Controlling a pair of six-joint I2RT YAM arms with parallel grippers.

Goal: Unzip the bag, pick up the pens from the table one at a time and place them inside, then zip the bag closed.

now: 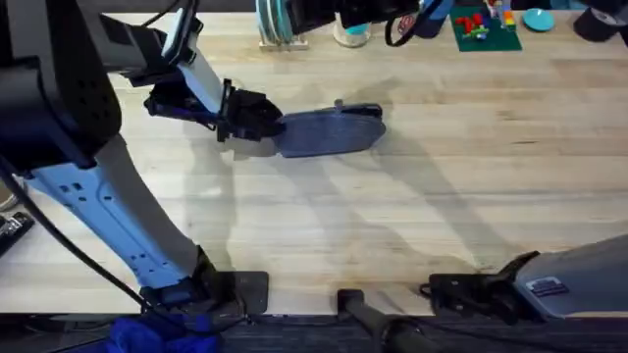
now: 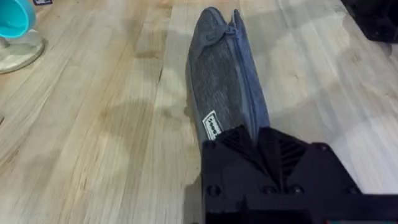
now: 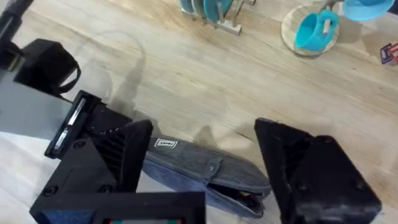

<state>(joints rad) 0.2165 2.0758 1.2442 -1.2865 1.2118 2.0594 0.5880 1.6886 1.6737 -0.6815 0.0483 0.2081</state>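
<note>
The grey-blue bag [image 1: 329, 132] is held up off the table [image 1: 461, 196] by its left end, a little left of centre and towards the back. Its zipper line runs along the top [image 2: 239, 68] and looks closed for most of its length; the far end is unclear. My left gripper [image 1: 263, 123] is shut on the bag's left end, beside a small white tag [image 2: 211, 126]. My right gripper [image 1: 446, 289] hangs near the back edge with its fingers spread wide. In the right wrist view the bag [image 3: 199, 165] lies between that gripper's fingers. The pens are out of view.
Along the back edge stand a rack of plates [image 1: 280, 25], a blue cup on a round coaster [image 3: 314, 28] and a green plate with toy bricks [image 1: 486, 29]. Bare wood stretches between the bag and the front edge.
</note>
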